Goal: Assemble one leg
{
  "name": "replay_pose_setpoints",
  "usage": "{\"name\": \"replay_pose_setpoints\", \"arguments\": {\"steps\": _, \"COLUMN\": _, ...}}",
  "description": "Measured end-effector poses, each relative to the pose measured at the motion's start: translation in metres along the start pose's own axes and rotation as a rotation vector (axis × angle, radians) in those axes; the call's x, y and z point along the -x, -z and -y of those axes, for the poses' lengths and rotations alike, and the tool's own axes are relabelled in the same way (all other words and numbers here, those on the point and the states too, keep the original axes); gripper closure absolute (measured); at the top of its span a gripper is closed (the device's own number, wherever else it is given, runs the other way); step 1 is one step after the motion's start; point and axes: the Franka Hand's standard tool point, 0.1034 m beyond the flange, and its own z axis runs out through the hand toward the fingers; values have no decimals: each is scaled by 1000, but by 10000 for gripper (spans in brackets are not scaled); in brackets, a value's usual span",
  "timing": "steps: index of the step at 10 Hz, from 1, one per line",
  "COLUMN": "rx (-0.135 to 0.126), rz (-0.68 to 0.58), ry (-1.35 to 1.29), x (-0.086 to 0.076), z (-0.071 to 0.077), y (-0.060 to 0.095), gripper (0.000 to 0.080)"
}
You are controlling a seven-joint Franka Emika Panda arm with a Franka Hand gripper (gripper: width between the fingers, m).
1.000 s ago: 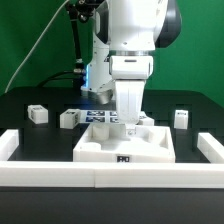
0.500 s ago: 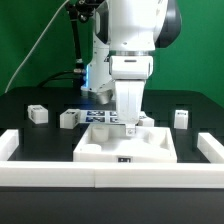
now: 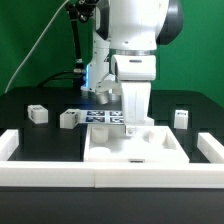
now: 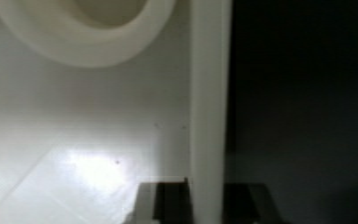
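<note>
Gripper [image 3: 133,127] is down at the tray [image 3: 135,152], fingers pointing straight down onto its far wall. The wrist view gives the close look: the thin white wall runs right in between the fingers [image 4: 163,203], so the gripper [image 4: 202,205] is pinching the tray [image 4: 87,130] by that edge. A hollow round post stands on the tray floor ahead of the fingers.

And the legs? None in the grip. One leg [image 3: 181,118] lies on the black table [image 3: 30,135], out to the exterior view's right of the gripper, well apart. A second leg [image 3: 68,118] sits off to the exterior view's left, and a third leg [image 3: 38,114] farther out the same way. The marker board [image 3: 100,117] lies just beside the gripper on that left side.
</note>
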Motion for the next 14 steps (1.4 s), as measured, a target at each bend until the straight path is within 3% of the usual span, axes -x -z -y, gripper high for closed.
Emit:
{"name": "replay_pose_setpoints", "arguments": {"steps": 4, "rx": -12, "rz": 2, "ry": 1, "x": 0, "z": 0, "y": 0, "gripper": 742}}
{"name": "replay_pose_setpoints", "arguments": {"steps": 7, "rx": -29, "rz": -11, "ry": -6, "x": -22, "z": -6, "y": -2, "gripper": 742}}
{"name": "replay_pose_setpoints", "arguments": {"steps": 10, "rx": -19, "rz": -33, "ry": -8, "x": -49, "z": -13, "y": -5, "gripper": 742}}
{"name": "replay_pose_setpoints", "arguments": {"steps": 14, "rx": -34, "rz": -27, "ry": -30, "x": -53, "z": -13, "y": -6, "gripper": 742}}
